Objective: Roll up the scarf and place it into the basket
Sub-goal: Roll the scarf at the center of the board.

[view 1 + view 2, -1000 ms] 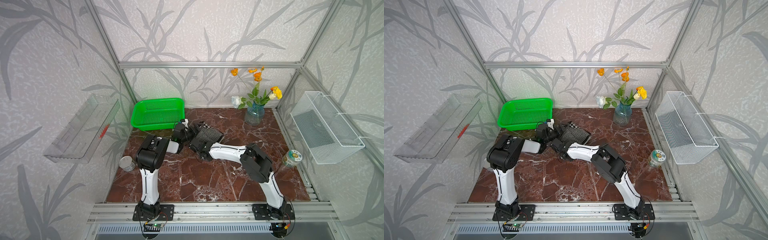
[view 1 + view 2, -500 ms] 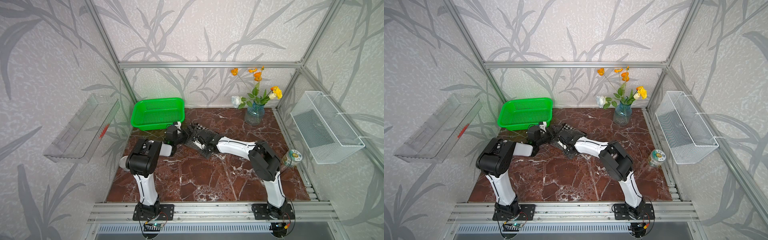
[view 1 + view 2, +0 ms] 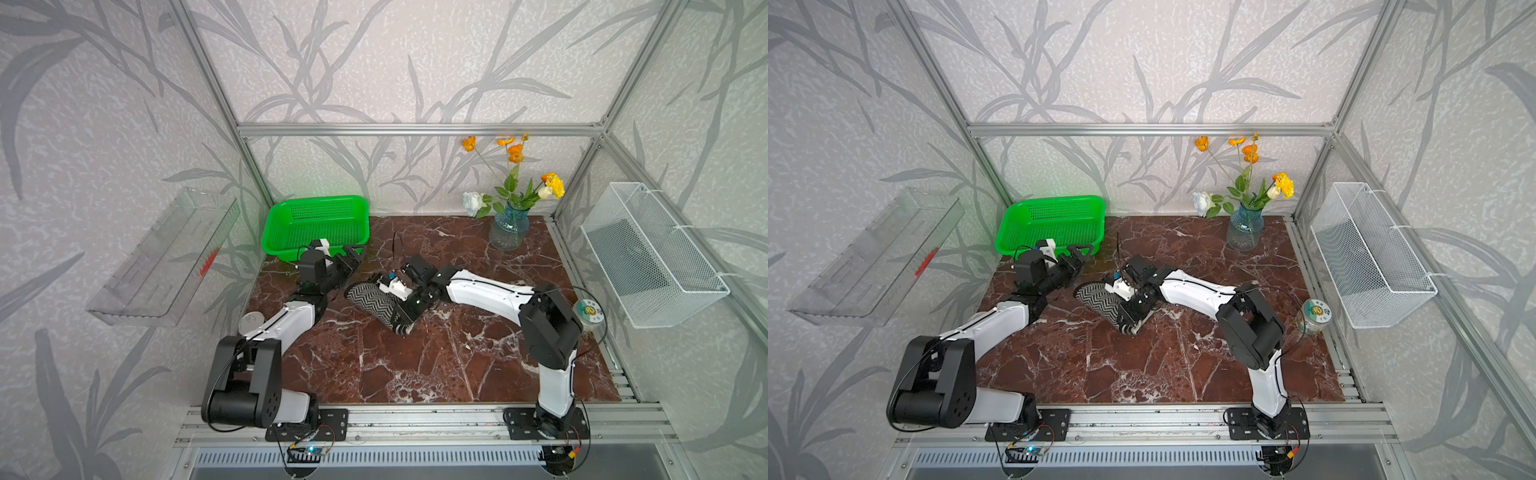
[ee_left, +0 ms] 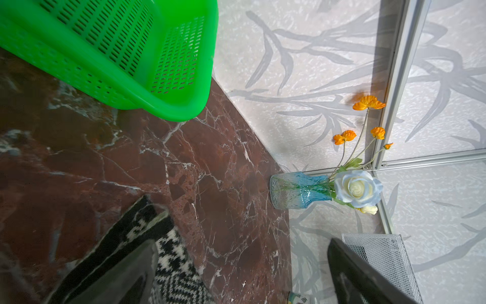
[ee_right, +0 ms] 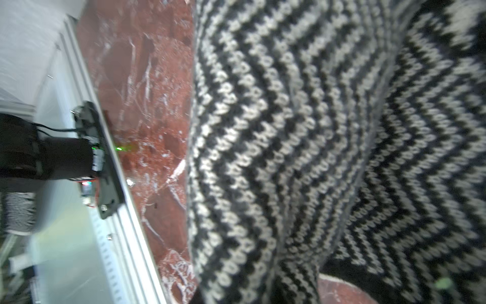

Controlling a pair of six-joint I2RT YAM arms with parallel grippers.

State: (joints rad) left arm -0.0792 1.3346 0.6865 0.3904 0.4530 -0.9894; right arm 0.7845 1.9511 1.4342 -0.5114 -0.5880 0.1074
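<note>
Scarf [image 5: 289, 131] knit fills the right wrist view, herringbone face bunched close to the lens. The right gripper [image 3: 405, 305] lies low over the right end of the roll. Its fingers are buried in the wool, so I cannot tell whether they pinch it or merely press on it. Either way, that contact looks meant to keep the coil from springing loose. In both top views the scarf sits as a short, fat roll on the marble table [image 3: 415, 365], a little left of centre and angled from far left to near right. The left gripper [image 3: 351, 257] is spread wide and holds nothing. In its wrist view the two fingers [image 4: 126, 276] stand well apart, with the roll's houndstooth end just beside one. It appears to be poised to take the free end. The basket [image 3: 316, 200] stands empty at the far left corner, near the roll but apart from it. The left gripper lies just in front of the basket's near right corner, right on the line a carry would take, so it probably has to clear first. A vase of flowers [image 3: 509, 230] at the far right, a tin [image 3: 588, 313] at the right edge, a small round lid [image 3: 251, 322] at the left edge, the wire basket [image 3: 648, 257] and the clear tray [image 3: 166, 257] are all off that path.
</note>
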